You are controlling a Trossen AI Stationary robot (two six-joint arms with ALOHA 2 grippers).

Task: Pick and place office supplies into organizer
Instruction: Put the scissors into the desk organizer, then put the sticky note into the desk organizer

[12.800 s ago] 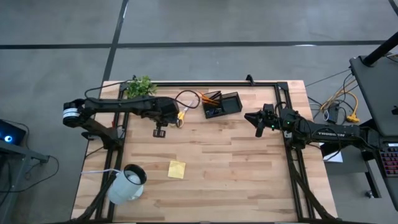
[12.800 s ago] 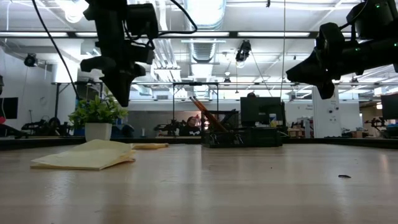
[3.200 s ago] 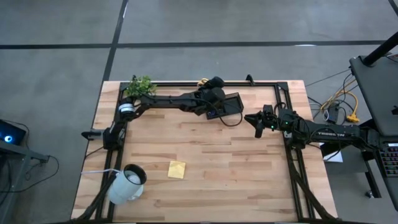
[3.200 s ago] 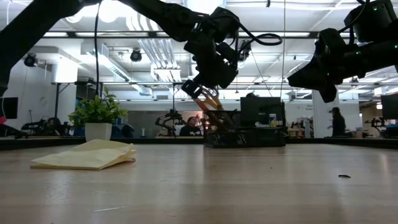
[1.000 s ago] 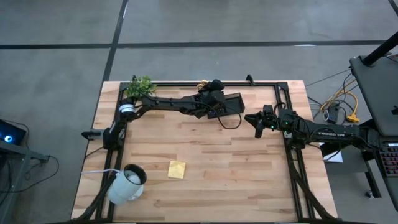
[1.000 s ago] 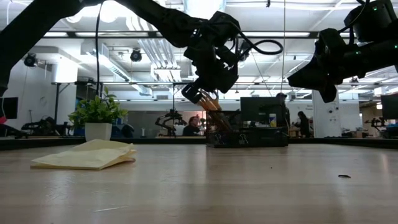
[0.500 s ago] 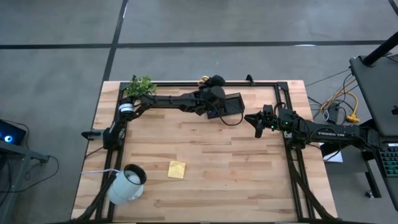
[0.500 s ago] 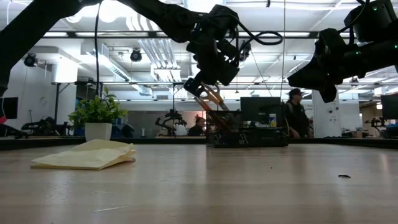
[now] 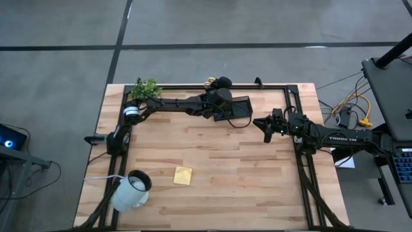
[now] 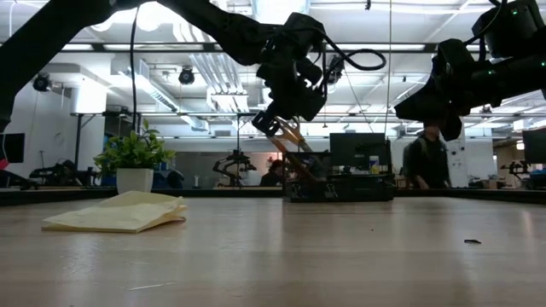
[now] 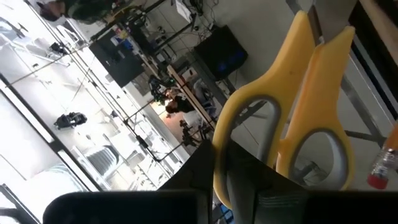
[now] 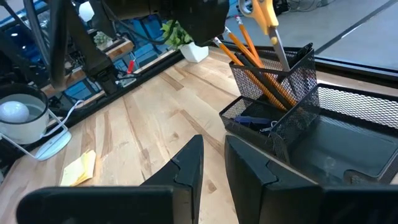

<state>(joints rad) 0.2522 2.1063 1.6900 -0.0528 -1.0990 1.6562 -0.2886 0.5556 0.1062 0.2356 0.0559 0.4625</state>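
Upper centre, the left pincer (image 9: 221,96) pinches the yellow scissors (image 11: 298,118) above the organizer (image 9: 237,107), pencils (image 12: 258,68) already inside; the sticky-note pad (image 9: 183,175) remains on the worktop (image 9: 244,167); right pincer (image 9: 266,126) waits, slightly spread.

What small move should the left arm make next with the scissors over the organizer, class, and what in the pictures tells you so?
Probably lower a little, then let go. The left hand is shut on the yellow-handled scissors, whose blades already point down into the pencil compartment of the organizer beside the orange pencils. The right hand waits off to the side.
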